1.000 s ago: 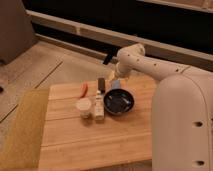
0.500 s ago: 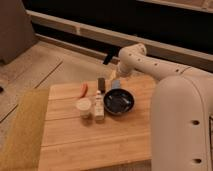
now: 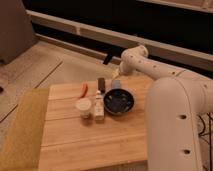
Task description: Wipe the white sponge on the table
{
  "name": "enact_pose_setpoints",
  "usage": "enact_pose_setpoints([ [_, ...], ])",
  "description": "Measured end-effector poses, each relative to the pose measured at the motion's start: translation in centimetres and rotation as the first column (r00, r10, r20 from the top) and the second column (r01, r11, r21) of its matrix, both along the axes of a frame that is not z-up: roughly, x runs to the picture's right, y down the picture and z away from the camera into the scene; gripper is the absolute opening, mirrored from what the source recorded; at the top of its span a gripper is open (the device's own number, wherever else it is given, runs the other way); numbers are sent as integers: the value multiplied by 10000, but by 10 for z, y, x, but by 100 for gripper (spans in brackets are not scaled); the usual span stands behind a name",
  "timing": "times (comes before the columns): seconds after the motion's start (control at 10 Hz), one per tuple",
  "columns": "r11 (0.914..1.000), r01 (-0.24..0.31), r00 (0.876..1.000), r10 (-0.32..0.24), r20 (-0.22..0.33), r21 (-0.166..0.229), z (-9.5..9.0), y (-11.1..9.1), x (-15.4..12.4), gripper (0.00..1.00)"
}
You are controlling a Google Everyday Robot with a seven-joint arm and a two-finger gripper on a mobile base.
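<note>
Evidently the jaws stand spread with nothing between them. The gripper (image 3: 119,76) hangs at the far edge of the surface (image 3: 75,145), just above the white sponge (image 3: 116,84). The sponge lies flat on the wood near that far edge, which suits a downward pinch before any wiping; the grasp looks not yet made. Just left of the sponge stands a dark block (image 3: 101,84), and just in front of it sits the black bowl (image 3: 118,102), so room is tight on both those sides. Farther left are a red item (image 3: 84,89), a white cup (image 3: 83,106) and a small bottle (image 3: 99,106). The near half of the planks is the widest bare stretch, probably the best place for strokes. An olive mat (image 3: 22,125) borders the left edge.
</note>
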State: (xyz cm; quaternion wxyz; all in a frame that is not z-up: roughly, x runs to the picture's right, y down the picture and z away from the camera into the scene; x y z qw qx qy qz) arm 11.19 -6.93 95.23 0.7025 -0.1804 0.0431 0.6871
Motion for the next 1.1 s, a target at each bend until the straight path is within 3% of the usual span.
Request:
enact_pose_setpoints([
  [0.3,10000,0,9994,3,340,-87,23,-4,-5,65],
  [0.5,9988,293,9991,-280,324,-399,37,2,-10,65],
  [0.8,9940,412,9990,-427,-131,-1017,48,15,-2,65],
  [1.1,9840,338,9959,-480,-772,-1751,56,33,7,65],
])
